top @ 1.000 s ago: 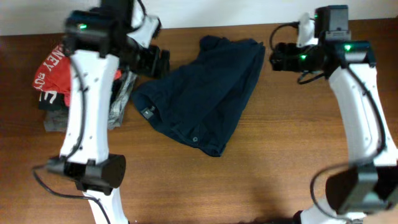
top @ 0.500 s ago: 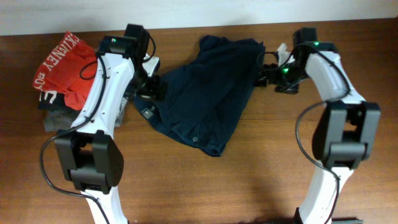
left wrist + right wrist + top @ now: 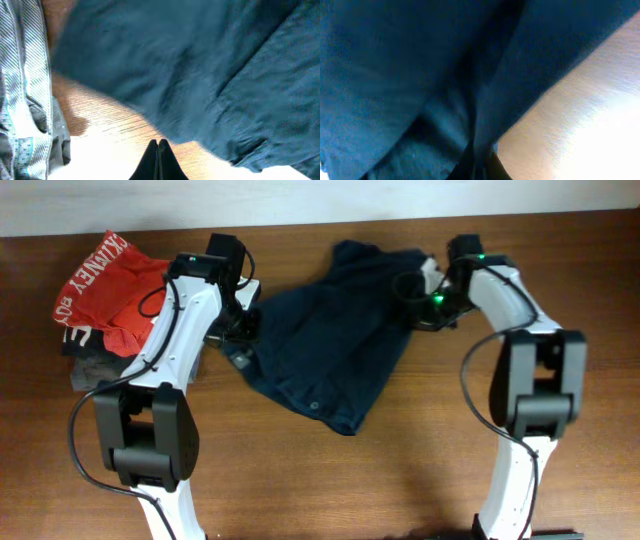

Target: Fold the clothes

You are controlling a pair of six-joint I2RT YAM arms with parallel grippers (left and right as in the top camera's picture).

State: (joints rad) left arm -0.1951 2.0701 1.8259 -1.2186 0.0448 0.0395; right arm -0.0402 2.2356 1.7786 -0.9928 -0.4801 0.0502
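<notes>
Clothes (image 3: 330,330): dark blue, soft, crumpled in a heap on the brown table (image 3: 400,470). Left claw (image 3: 158,146) pressed together at its edge; right claw (image 3: 480,161) clamped on a fold.

Plain dark navy clothes (image 3: 330,330); red garment (image 3: 112,298) with white lettering (image 3: 95,265); finely striped grey cloth (image 3: 25,75); brown woodgrain tabletop (image 3: 400,460); white arms (image 3: 175,330).

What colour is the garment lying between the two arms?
Plain dark navy blue; the garment shows no print. The overhead view shows it best.
</notes>
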